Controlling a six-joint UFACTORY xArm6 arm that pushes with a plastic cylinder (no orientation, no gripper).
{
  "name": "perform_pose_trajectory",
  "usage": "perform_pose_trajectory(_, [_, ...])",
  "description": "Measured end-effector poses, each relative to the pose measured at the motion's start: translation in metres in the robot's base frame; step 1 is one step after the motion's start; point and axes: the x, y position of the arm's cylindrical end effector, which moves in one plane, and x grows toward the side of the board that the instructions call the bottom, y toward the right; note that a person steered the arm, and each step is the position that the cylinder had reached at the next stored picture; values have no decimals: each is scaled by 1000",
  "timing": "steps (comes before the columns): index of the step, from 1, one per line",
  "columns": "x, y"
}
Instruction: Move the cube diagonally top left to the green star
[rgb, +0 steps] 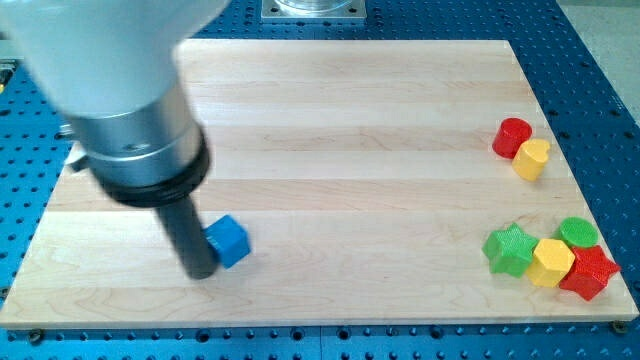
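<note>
A blue cube (230, 241) lies on the wooden board (340, 130) at the lower left. My tip (200, 272) stands right against the cube's left side, touching it. The green star (510, 249) sits far off at the view's lower right. The arm's big grey body covers the board's upper left, and the blue block that stood there is hidden.
A yellow block (552, 262), a red star (589, 272) and a green round block (578, 233) cluster to the right of the green star. A red cylinder (512, 136) and a yellow block (532, 159) stand together near the right edge.
</note>
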Motion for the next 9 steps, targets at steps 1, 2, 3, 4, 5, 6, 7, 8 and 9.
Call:
perform_pose_trajectory(1, [-24, 42])
perform_pose_trajectory(2, [-49, 40])
perform_pose_trajectory(3, [-75, 40])
perform_pose_trajectory(4, [-88, 46])
perform_pose_trajectory(5, [-88, 69])
perform_pose_trajectory(6, [-88, 74])
perform_pose_trajectory(7, [-88, 45])
perform_pose_trajectory(8, [-77, 22])
perform_pose_trajectory(9, [-74, 55])
